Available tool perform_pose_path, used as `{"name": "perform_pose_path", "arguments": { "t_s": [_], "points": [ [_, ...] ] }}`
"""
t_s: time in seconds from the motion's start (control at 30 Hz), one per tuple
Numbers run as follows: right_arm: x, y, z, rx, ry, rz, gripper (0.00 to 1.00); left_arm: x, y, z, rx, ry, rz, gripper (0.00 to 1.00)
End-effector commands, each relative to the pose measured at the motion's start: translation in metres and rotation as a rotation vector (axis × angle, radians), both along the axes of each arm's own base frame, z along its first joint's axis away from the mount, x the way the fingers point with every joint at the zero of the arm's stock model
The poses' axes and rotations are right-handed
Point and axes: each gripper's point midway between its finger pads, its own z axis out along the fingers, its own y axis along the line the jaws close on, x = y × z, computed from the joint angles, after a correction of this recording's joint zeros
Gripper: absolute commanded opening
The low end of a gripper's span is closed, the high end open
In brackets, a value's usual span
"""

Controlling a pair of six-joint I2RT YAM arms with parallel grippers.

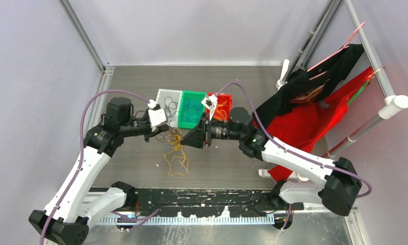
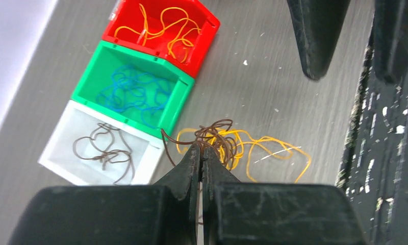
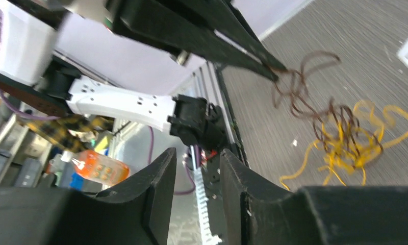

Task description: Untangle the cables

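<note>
Two end effectors. My left end effector (image 2: 201, 153): closed on a dark brown cable (image 2: 214, 133), beside the green bin (image 2: 176, 104). My right end effector (image 3: 198, 155): fingers apart, gripping nothing. Yellow-orange cable tangle (image 2: 243, 145): on desk (image 2: 253, 92), near the green bin.

The grey tabletop (image 1: 135, 87) has a wood-like grain. It carries three small open plastic bins in one row, each touching the next: a white bin (image 2: 143, 153), a green bin (image 2: 177, 99) and a red bin (image 2: 204, 48). Just beside the white and green ones, a loose tangle of thin yellow-orange wires (image 2: 265, 143) lies on the bare surface, with dark brown wires (image 2: 217, 127) mixed over it. A few small white specks (image 2: 245, 62) are scattered near it.
</note>
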Motion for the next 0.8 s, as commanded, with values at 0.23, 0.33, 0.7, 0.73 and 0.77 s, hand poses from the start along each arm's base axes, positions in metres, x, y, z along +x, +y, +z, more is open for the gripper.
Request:
{"name": "perform_pose_path", "arguments": {
  "t_s": [0.23, 0.33, 0.7, 0.73, 0.77],
  "points": [
    [0.032, -0.028, -0.012, -0.161, -0.205, -0.175, 0.55, -0.019, 0.003, 0.063, -0.011, -0.163, -0.077, 0.00],
    [0.047, -0.015, -0.006, -0.118, -0.244, -0.205, 0.57, -0.028, -0.003, 0.079, -0.073, -0.116, -0.087, 0.00],
    [0.058, 0.016, 0.033, 0.030, -0.302, -0.198, 0.64, -0.064, -0.006, 0.085, -0.082, -0.042, -0.211, 0.00],
    [0.058, 0.017, 0.036, 0.043, -0.301, -0.200, 0.64, -0.065, -0.006, 0.085, -0.082, -0.039, -0.216, 0.00],
    [0.058, 0.017, 0.038, 0.056, -0.299, -0.203, 0.64, -0.066, -0.006, 0.085, -0.083, -0.037, -0.224, 0.00]
  ]
}}
